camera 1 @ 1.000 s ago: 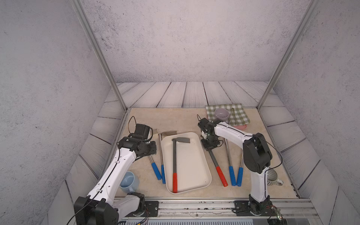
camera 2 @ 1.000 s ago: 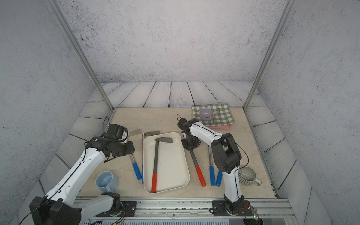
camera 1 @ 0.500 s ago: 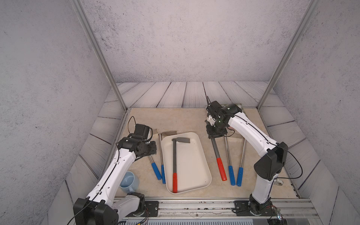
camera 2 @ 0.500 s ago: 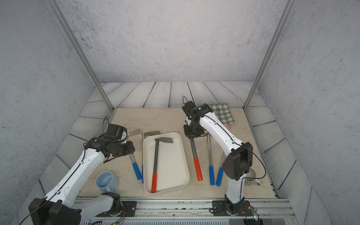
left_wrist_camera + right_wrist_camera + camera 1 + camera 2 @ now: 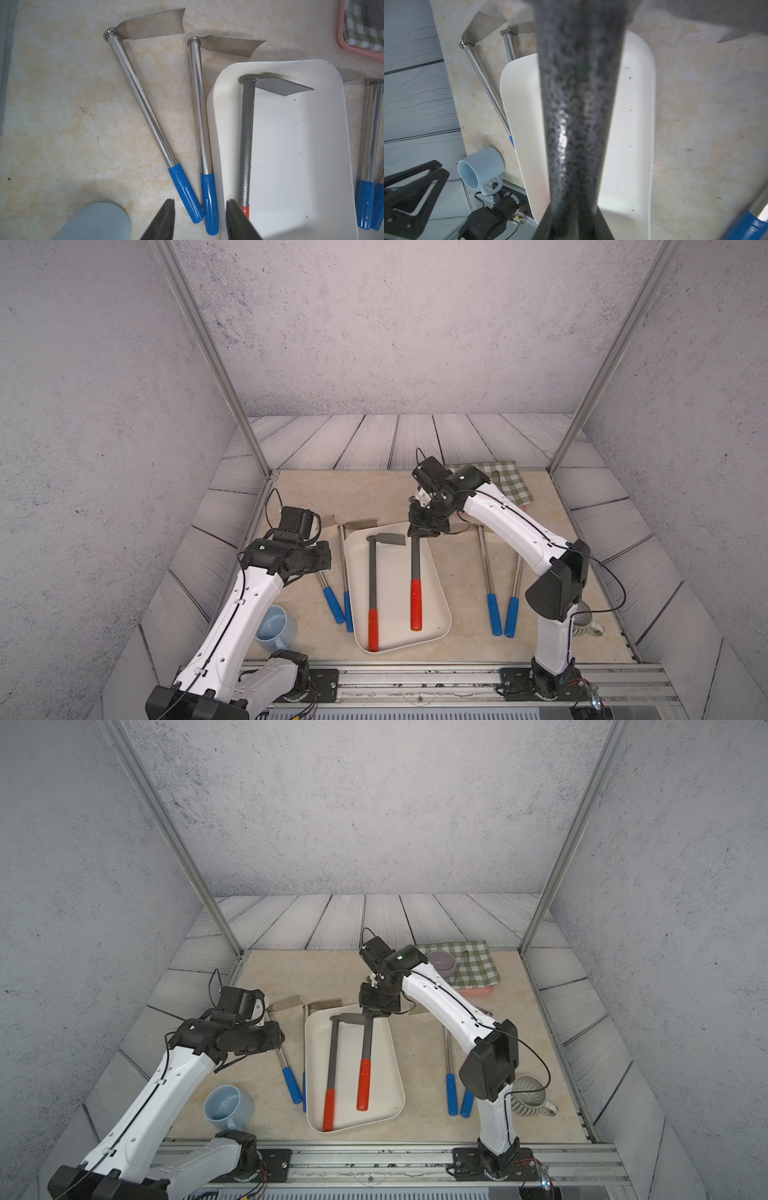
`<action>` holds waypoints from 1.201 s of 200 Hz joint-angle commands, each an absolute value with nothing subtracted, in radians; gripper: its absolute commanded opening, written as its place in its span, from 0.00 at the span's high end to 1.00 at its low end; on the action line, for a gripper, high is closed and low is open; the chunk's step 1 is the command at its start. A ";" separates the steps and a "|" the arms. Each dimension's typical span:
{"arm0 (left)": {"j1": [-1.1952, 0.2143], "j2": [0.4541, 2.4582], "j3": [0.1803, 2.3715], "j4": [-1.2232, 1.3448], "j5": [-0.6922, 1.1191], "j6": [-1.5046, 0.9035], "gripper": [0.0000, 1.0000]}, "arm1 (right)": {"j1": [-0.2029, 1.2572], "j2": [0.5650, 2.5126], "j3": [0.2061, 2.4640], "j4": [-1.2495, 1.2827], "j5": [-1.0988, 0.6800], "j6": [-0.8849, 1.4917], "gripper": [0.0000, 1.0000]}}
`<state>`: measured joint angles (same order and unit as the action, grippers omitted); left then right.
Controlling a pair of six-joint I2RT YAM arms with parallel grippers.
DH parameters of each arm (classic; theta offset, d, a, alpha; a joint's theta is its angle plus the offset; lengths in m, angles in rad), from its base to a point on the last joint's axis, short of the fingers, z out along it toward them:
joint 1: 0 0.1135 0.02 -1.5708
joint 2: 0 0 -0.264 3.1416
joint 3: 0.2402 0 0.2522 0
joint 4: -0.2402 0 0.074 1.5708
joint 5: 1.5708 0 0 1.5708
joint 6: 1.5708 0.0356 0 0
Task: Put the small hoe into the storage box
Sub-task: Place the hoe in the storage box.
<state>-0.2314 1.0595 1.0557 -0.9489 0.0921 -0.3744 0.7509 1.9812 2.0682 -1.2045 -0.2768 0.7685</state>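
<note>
**SMALL HOE HELD OVER STORAGE BOX, NOT YET RELEASED**

Found the right gripper (image 5: 423, 527) clamped on the speckled dark shaft of the small hoe (image 5: 415, 572), just below the blade, above the far end of the storage box (image 5: 392, 593). Confirmed the grip in the right wrist view: small hoe (image 5: 579, 104) pinched between both jaws, white box floor beneath.

Noted the long axis running from the jaws toward the near edge of the table (image 5: 374, 497), roughly parallel to the long sides of the box. Placed the red grip over the box floor, toward its right rim. Could not tell whether the red end touched the floor or hung clear of it.

Recorded a second red-handled hoe (image 5: 371, 572) lying flat in the box, beside the held one and nearly parallel to it, blade at the far end. Judged the gap between the two sufficient for a straight lowering, barring any swing toward the neighbour or the rim.

Found the left gripper (image 5: 200, 201) empty, jaws parted, poised above the left rim of the box and two blue-handled hoes (image 5: 332, 605) on the table, well apart from the held hoe. Judged the right arm the only one placed to finish.

Noted two more blue-handled hoes (image 5: 493, 614) right of the box, a blue mug (image 5: 274, 626) by the near left corner and a checked cloth (image 5: 509, 483) at the far right corner, none in the path.

Judged as outstanding: lower, lay the shaft flat, part the jaws.
</note>
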 commanded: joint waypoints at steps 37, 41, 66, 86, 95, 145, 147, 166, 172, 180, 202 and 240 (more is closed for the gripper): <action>-0.232 1.029 1.076 -0.989 0.068 -0.359 0.56 | 0.826 2.129 2.183 -1.142 -0.302 0.865 1.00; -0.232 1.027 1.077 -0.990 0.065 -0.359 0.56 | 0.827 2.135 2.182 -1.137 -0.306 0.868 1.00; -0.232 1.022 1.075 -0.993 0.062 -0.358 0.56 | 0.841 2.168 2.177 -1.119 -0.317 0.882 1.00; -0.231 1.021 1.070 -0.992 0.062 -0.359 0.56 | 0.852 2.188 2.167 -1.101 -0.334 0.898 1.00; -0.232 1.020 1.069 -0.992 0.062 -0.359 0.56 | 0.856 2.193 2.158 -1.087 -0.343 0.906 1.00; -0.232 1.021 1.064 -0.996 0.057 -0.354 0.56 | 0.864 2.226 2.149 -1.057 -0.364 0.929 1.00; -0.232 1.020 1.064 -0.997 0.056 -0.354 0.56 | 0.864 2.227 2.150 -1.056 -0.365 0.929 1.00; -0.232 1.022 1.064 -0.997 0.054 -0.351 0.56 | 0.863 2.240 2.145 -1.052 -0.370 0.939 1.00; -0.232 1.022 1.065 -0.998 0.054 -0.351 0.56 | 0.865 2.243 2.141 -1.051 -0.370 0.943 1.00; -0.232 1.022 1.065 -0.997 0.053 -0.351 0.56 | 0.865 2.246 2.135 -1.043 -0.375 0.948 1.00; -0.232 1.022 1.064 -0.999 0.051 -0.350 0.56 | 0.868 2.249 2.108 -1.020 -0.383 0.959 1.00; -0.232 1.022 1.070 -1.009 0.042 -0.342 0.56 | 0.868 2.267 2.086 -1.005 -0.402 0.966 1.00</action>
